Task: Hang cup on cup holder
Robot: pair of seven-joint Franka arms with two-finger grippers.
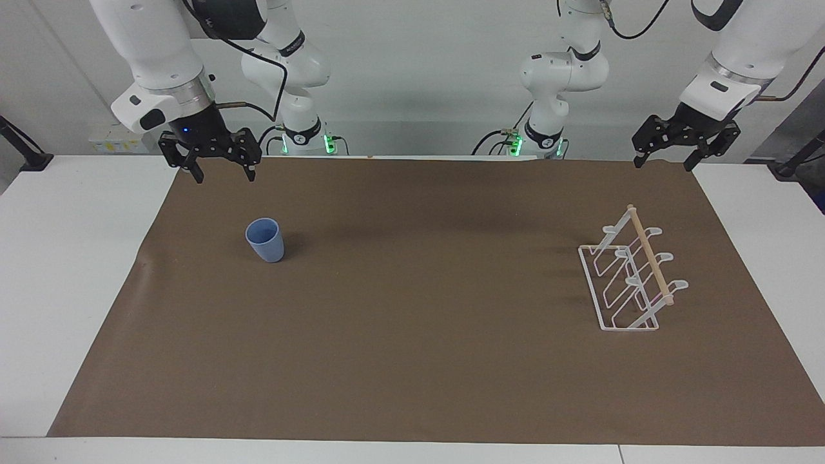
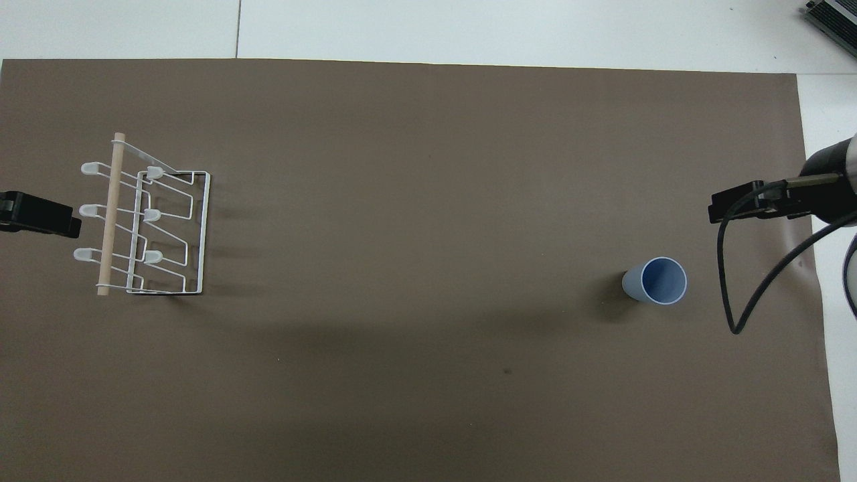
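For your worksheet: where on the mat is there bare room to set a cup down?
Free: the wide stretch of mat between cup and rack. Crowded only at the rack. Left gripper and right gripper hang at the mat's ends.

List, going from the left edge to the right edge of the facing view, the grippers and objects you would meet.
Right gripper, raised over the brown mat → cup, upright on the mat → cup holder → left gripper, raised near the mat's corner.
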